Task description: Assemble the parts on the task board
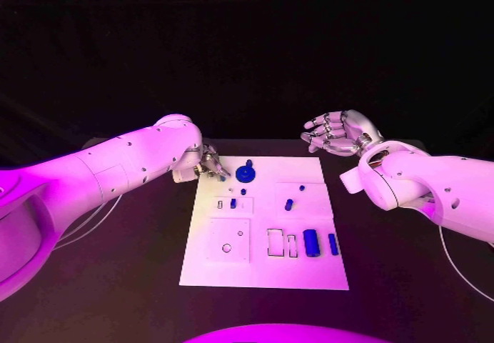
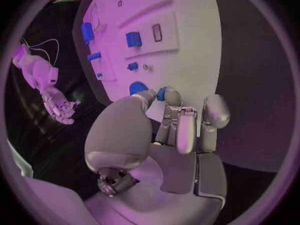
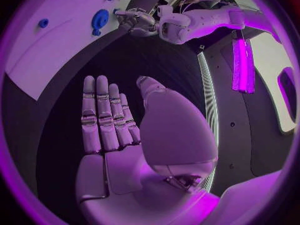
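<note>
Head view: saw the white rectangular task board (image 1: 265,268) lying in the middle of the black table (image 1: 401,250), long side running away from the robot. Noted the left hand (image 1: 209,163) at the board's far left corner, fingertips down beside a round blue disc-shaped part (image 1: 245,173); could not tell from here whether touching it. Found the right hand (image 1: 342,133) lifted off the table beyond the far right corner, fingers loosely curled and apart, holding nothing, well clear of every part. Counted further small blue parts on the board: a tall blue block (image 1: 311,243) and a slim blue bar (image 1: 333,244) in the near right area beside two black-outlined slots, small blue pegs (image 1: 289,204) near the middle. Nothing lay between either hand and the board. No readable writing or labels.

Left wrist view: showed the left hand's (image 2: 178,130) fingers bent down onto the board's (image 2: 194,60) edge, thumb and one fingertip around a small blue piece (image 2: 161,93), not yet closed on it, with the blue disc (image 2: 138,88) just beside it. Blue parts sat in the raised panels beyond.

Right wrist view: showed the right hand (image 3: 122,135) flat and open-palmed, fingers straight and side by side, above bare table. Showed the disc (image 3: 100,19) and the left hand (image 3: 139,21) far off.
</note>
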Robot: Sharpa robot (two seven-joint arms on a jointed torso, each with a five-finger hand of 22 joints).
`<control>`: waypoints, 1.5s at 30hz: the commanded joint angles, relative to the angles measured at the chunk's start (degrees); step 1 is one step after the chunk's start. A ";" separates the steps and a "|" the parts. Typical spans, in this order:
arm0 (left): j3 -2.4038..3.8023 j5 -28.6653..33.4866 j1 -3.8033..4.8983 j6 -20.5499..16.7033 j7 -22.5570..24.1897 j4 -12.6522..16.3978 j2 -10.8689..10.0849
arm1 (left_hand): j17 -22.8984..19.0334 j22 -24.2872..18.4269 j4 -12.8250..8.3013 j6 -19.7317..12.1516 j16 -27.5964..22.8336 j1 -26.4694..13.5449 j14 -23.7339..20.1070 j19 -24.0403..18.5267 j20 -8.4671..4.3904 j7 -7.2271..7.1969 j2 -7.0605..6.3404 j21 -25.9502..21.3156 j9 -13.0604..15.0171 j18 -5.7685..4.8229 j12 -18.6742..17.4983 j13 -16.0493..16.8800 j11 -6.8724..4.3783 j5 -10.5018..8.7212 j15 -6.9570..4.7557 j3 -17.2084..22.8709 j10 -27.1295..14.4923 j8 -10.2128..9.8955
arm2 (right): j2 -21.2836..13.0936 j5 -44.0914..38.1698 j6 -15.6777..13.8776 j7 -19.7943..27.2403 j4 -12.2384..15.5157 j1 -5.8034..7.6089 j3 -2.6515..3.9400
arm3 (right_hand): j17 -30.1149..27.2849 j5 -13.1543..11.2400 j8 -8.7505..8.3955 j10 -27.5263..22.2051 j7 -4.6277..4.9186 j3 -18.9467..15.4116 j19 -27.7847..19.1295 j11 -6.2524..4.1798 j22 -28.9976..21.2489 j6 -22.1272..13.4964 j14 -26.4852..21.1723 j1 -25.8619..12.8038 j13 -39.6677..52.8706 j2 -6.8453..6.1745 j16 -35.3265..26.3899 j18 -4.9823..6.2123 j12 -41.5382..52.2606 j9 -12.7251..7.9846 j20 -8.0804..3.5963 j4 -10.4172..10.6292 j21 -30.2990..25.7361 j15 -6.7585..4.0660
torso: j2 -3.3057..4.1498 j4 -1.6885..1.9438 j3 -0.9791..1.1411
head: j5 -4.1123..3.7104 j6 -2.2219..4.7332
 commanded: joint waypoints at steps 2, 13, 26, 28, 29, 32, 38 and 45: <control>0.00 0.45 -0.04 -1.99 0.32 0.01 0.01 | 3.81 0.32 -0.07 0.48 0.39 1.36 2.41 0.16 -0.44 -0.72 0.50 0.32 1.48 0.30 0.68 0.45 -0.52 -0.08 -0.59 1.19 0.68 1.44 | 0.07 -0.02 1.01 0.53 -0.03 -0.05 0.01 | -0.11 0.36 0.28 0.26 2.02 0.37 -0.03 0.17 -0.13 -0.47 -0.20 -0.08 -0.13 -0.67 -0.37 0.23 -0.33 -0.06 0.48 -0.12 -0.30 0.25 | -0.04 0.08 0.00 | -0.05 -0.09; 0.01 2.63 -0.05 -4.40 1.18 0.67 -0.76 | 4.61 1.49 -2.07 -1.15 0.82 4.43 2.82 0.88 -1.20 -1.88 0.68 0.90 9.43 0.08 1.49 1.29 -1.62 -0.33 -1.60 10.52 2.26 6.94 | 0.06 -0.02 1.80 0.05 -0.14 -0.12 0.00 | -0.20 0.37 0.33 0.30 2.02 0.39 -0.08 0.18 -0.32 -0.46 -0.24 -0.15 -0.32 -0.69 -0.52 0.22 -0.34 -0.10 0.51 -0.11 -0.34 0.28 | -0.06 0.08 0.00 | -0.14 -0.10; 0.10 5.43 -0.04 -5.62 0.50 5.40 -4.27 | 8.75 3.63 -8.17 -0.80 2.89 -0.70 4.22 2.20 -1.52 -2.23 -2.81 2.17 13.29 -0.28 1.79 0.31 -2.02 -0.21 -1.90 24.43 4.07 9.28 | -0.11 -0.02 2.84 -0.63 -0.36 -0.31 -0.08 | -0.41 0.55 0.42 0.35 2.05 0.46 -0.27 0.22 -0.83 -0.51 -0.38 -0.26 -0.82 -0.69 -0.90 0.21 -0.38 -0.21 0.59 -0.10 -0.40 0.36 | -0.26 0.31 0.03 | 0.21 -0.35; 0.12 5.74 -0.03 -6.09 0.42 7.15 -5.41 | 8.99 3.82 -8.67 -0.67 3.01 -1.43 4.30 2.33 -1.55 -2.27 -2.87 2.28 13.45 -0.31 1.93 0.39 -2.06 -0.23 -1.94 25.28 4.31 9.37 | -0.18 -0.02 2.88 -0.67 -0.33 -0.32 -0.10 | -0.45 0.60 0.44 0.37 2.05 0.47 -0.31 0.23 -0.92 -0.52 -0.41 -0.28 -0.90 -0.70 -0.97 0.21 -0.38 -0.23 0.61 -0.11 -0.41 0.37 | -0.37 0.36 0.07 | 0.25 -0.48; 0.12 5.80 -0.03 -6.30 0.41 7.74 -5.79 | 9.06 3.91 -8.88 -0.63 3.04 -1.70 4.32 2.38 -1.57 -2.29 -2.90 2.33 13.51 -0.32 1.96 0.39 -2.08 -0.23 -1.96 25.60 4.38 9.40 | -0.21 -0.02 2.88 -0.68 -0.31 -0.33 -0.10 | -0.45 0.60 0.44 0.37 2.05 0.47 -0.31 0.23 -0.92 -0.52 -0.41 -0.28 -0.90 -0.70 -0.97 0.21 -0.38 -0.23 0.61 -0.11 -0.41 0.37 | -0.40 0.37 0.07 | 0.27 -0.50; 0.13 6.00 -0.03 -7.40 0.41 10.59 -7.65 | 9.64 4.71 -10.17 -0.28 3.31 -3.01 4.51 3.01 -1.68 -2.43 -3.23 2.77 13.74 -0.48 2.36 0.77 -2.23 -0.14 -2.08 27.28 4.99 9.53 | -0.38 -0.03 2.87 -0.71 -0.20 -0.36 -0.13 | -0.48 0.63 0.46 0.38 2.06 0.48 -0.34 0.23 -1.00 -0.52 -0.42 -0.27 -0.98 -0.71 -1.02 0.22 -0.38 -0.25 0.62 -0.12 -0.41 0.38 | -0.52 0.44 0.12 | 0.35 -0.66; 0.10 6.05 -0.10 -9.76 0.45 16.65 -11.64 | 10.48 5.63 -11.70 0.24 3.70 -4.84 4.77 3.69 -1.82 -2.59 -3.38 3.29 13.95 -0.66 2.96 1.40 -2.40 -0.09 -2.23 29.35 5.79 9.63 | -0.85 -0.06 2.87 -0.76 0.14 -0.43 -0.18 | -0.52 0.72 0.48 0.40 2.06 0.51 -0.38 0.24 -1.12 -0.53 -0.44 -0.26 -1.09 -0.74 -1.10 0.22 -0.39 -0.27 0.63 -0.15 -0.41 0.39 | -0.61 0.53 0.15 | 0.68 -1.00; -0.02 4.37 -1.05 -12.16 0.66 23.13 -15.37 | 10.91 6.40 -12.61 0.63 3.90 -5.90 4.90 4.26 -1.90 -2.71 -3.43 3.70 14.00 -0.82 3.43 1.96 -2.51 -0.09 -2.32 30.42 6.32 9.63 | -1.26 -0.08 2.88 -0.82 0.44 -0.48 -0.23 | -0.58 0.85 0.51 0.42 2.06 0.57 -0.42 0.24 -1.28 -0.54 -0.45 -0.22 -1.25 -0.74 -1.20 0.23 -0.39 -0.31 0.65 -0.18 -0.41 0.40 | -0.69 0.71 0.16 | 1.02 -1.51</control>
